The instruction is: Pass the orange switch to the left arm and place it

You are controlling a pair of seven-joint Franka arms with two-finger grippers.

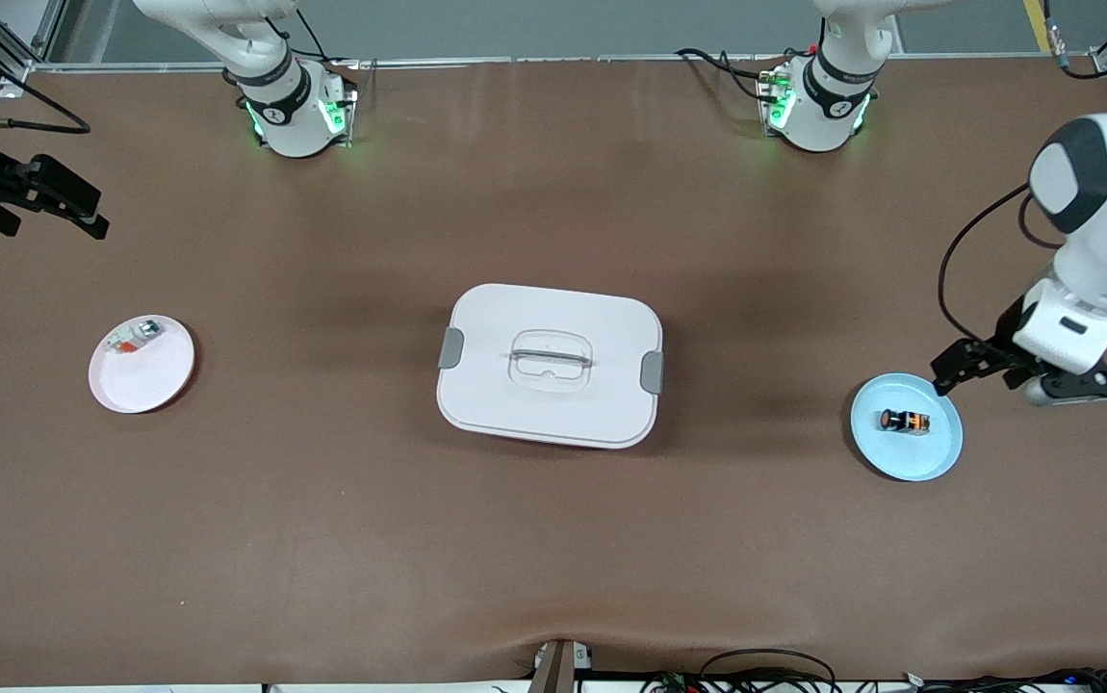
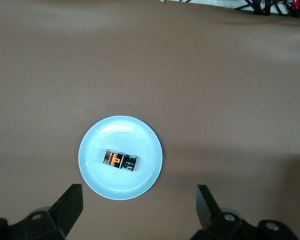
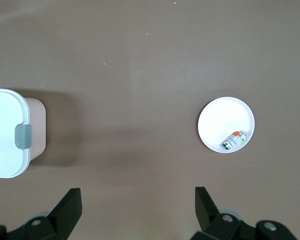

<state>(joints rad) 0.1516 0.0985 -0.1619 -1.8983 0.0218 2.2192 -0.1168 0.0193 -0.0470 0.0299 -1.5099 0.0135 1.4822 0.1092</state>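
The orange switch (image 1: 903, 422) lies on a blue plate (image 1: 939, 457) near the worktop's left-arm end, set down. The left claw (image 1: 948, 371) is well above that plate, fingers apart — seemingly withdrawing after the placing. The right claw (image 1: 67, 207) waits spread near its own end, and the box (image 1: 551, 365) sits mid-worktop between them.

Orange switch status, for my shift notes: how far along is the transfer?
The transfer looks done: the orange switch lies placed on the blue plate. In hand: the left gripper draws back from that plate, jaws open. The right gripper waits open at its table end. Only the left arm's withdrawal remains.
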